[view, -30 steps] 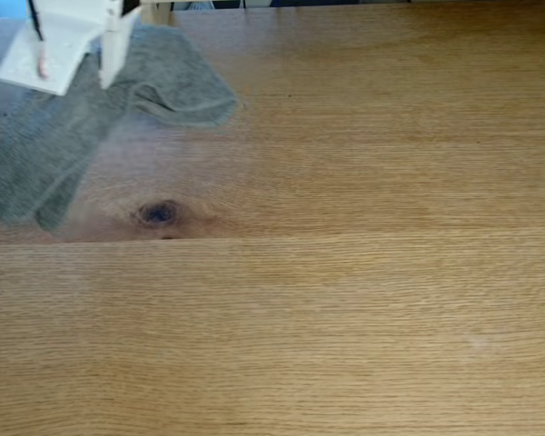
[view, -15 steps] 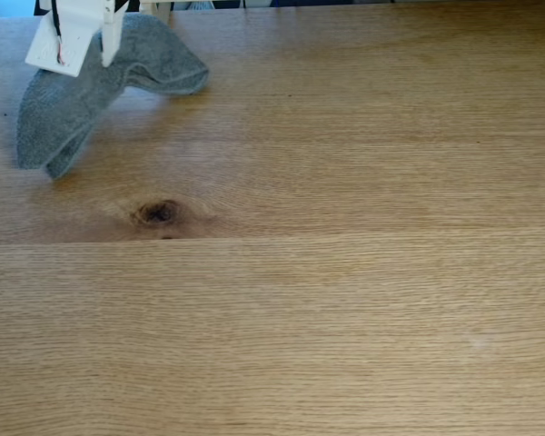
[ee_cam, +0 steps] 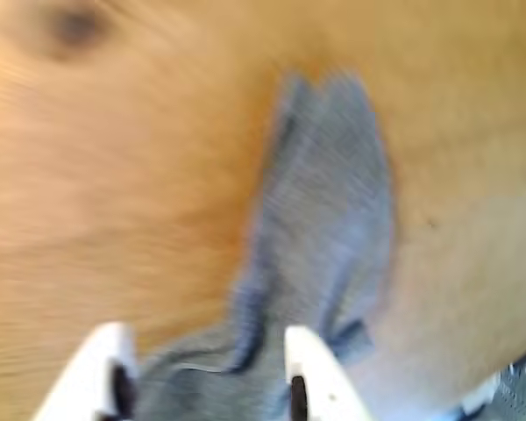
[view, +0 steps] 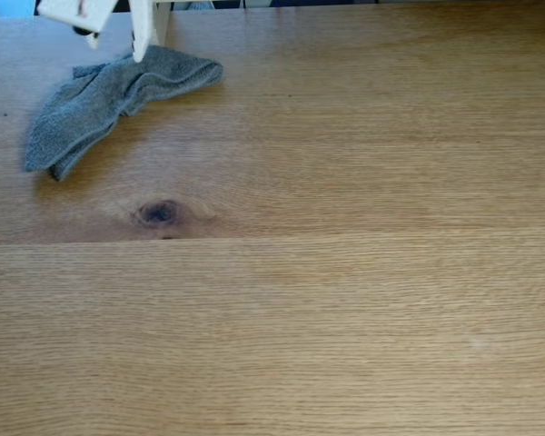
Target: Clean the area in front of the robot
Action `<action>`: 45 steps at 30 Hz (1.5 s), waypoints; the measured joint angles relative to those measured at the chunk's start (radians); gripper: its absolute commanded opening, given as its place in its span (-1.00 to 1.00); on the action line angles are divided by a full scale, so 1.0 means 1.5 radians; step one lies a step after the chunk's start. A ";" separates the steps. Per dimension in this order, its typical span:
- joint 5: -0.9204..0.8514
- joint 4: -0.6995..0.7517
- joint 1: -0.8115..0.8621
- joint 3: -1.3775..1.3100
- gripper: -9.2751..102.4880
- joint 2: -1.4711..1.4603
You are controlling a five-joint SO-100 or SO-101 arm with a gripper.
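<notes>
Up in the far left corner of the bench [view: 345, 300], as the fixed view shows it, a grey terry cloth [view: 109, 95] is seen lying crumpled and stretched out slantwise, one end near the left edge, the other rounded end toward the middle. A dark bluish knot [view: 158, 213] is noted in the tan oak grain just nearer than the cloth, apart from it, on a plank seam running across. The rest of the wood is seen bare, with fine grain lines. The white robot [view: 143, 27] is cut off by the top edge, one finger tip reaching down to the cloth's upper fold. The wrist view is blurred; the gripper [ee_cam: 206, 373] is seen there with jaws parted wide, cloth [ee_cam: 324, 228] bunched between the two white fingers [ee_cam: 311, 360]. The cloth is not pinched.
</notes>
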 measured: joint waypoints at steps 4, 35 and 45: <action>0.079 0.036 -0.134 0.007 -0.64 0.062; 0.266 0.206 -0.434 0.563 -0.84 0.889; 0.222 0.212 -0.364 0.707 -0.78 0.936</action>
